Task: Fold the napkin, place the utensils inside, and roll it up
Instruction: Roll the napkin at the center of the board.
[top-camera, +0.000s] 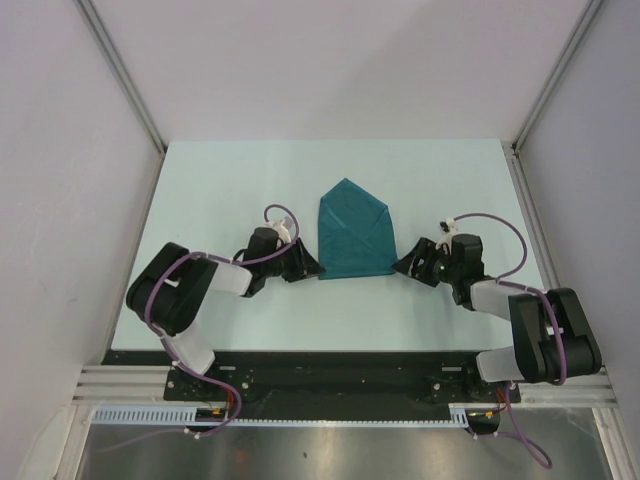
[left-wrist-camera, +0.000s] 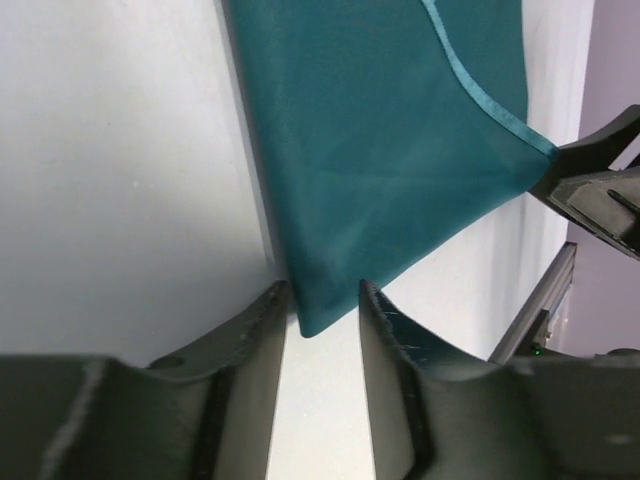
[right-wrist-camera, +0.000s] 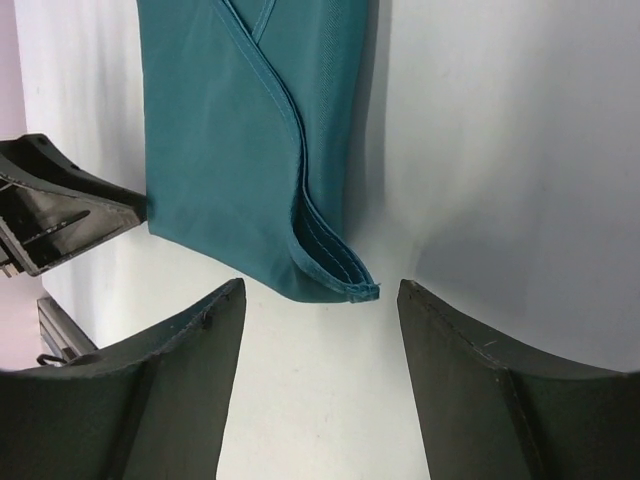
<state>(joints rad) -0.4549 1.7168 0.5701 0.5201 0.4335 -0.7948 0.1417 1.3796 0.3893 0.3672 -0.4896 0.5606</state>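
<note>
The dark teal napkin (top-camera: 353, 232) lies folded on the table's middle, with a pointed far end and a straight near edge. My left gripper (top-camera: 312, 265) is open at the napkin's near left corner. In the left wrist view that corner (left-wrist-camera: 320, 310) lies between the tips of my left gripper (left-wrist-camera: 322, 290), not pinched. My right gripper (top-camera: 402, 266) is open at the near right corner. In the right wrist view my right gripper (right-wrist-camera: 320, 292) stands just short of the layered corner (right-wrist-camera: 350, 285).
The pale table (top-camera: 220, 190) is enclosed by grey walls with metal posts (top-camera: 120, 75) at the left and right. A black base rail (top-camera: 330, 375) runs along the near edge. Each gripper shows in the other's wrist view, the right one (left-wrist-camera: 600, 190) and the left one (right-wrist-camera: 60, 210).
</note>
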